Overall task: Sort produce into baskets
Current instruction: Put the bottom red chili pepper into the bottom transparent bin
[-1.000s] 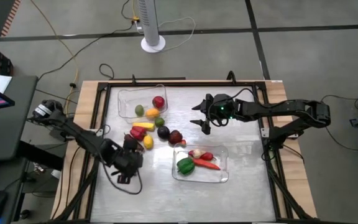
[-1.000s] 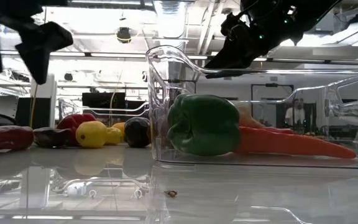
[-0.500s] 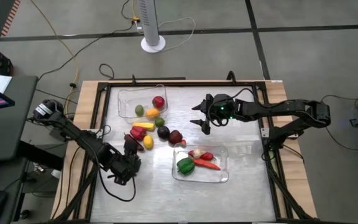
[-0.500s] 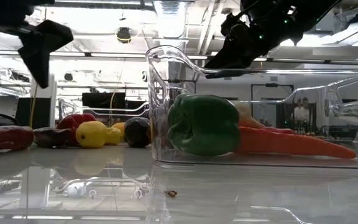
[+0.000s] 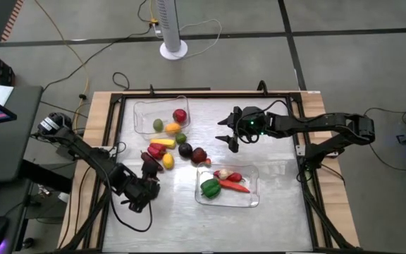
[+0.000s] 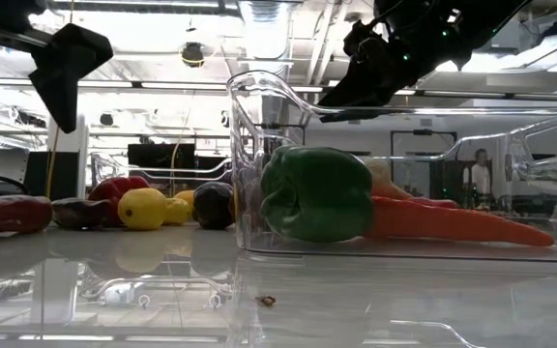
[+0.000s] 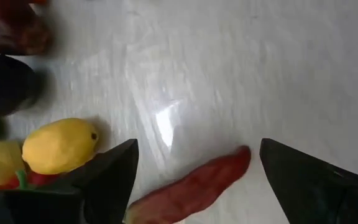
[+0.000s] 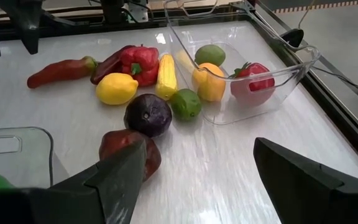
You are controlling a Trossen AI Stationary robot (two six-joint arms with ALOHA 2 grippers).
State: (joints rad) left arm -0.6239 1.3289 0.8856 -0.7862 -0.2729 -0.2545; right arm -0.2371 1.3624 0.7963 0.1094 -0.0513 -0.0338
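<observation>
Sorting approx. half done, judged from how items lie. Near basket (image 5: 254, 185) (clear tray, right-front of table (image 5: 280, 212)) holds a green bell pepper (image 5: 209, 188), a carrot (image 5: 235, 186), a small red piece and a pale piece too small to name. Far basket (image 5: 141, 120) (clear tray, left-rear) holds a red apple-like fruit (image 8: 252, 81), an orange fruit (image 8: 208, 82) and a green round fruit (image 8: 210, 55). Still loose on the table betw. the two baskets: lemon (image 8: 117, 88), corn cob (image 8: 166, 76), red bell pepper (image 8: 139, 62), lime (image 8: 186, 104), dark purple round piece (image 8: 148, 115), dark red piece (image 8: 129, 148), long red chili (image 7: 188, 186); one dark red long piece lies against the red pepper. Left gripper (image 5: 141, 190) hovers low over the front-left of the table, fingers spread wide, holding nothing; in its wrist view the chili lies betw. the two fingers, lemon just beside one, so a chili pick looks the likely next step (judgement). Right gripper (image 5: 229, 136) hangs above table centre-rear, near the dark red piece, fingers wide, empty. No brand, label or legible writing seen on produce, baskets or arms.
</observation>
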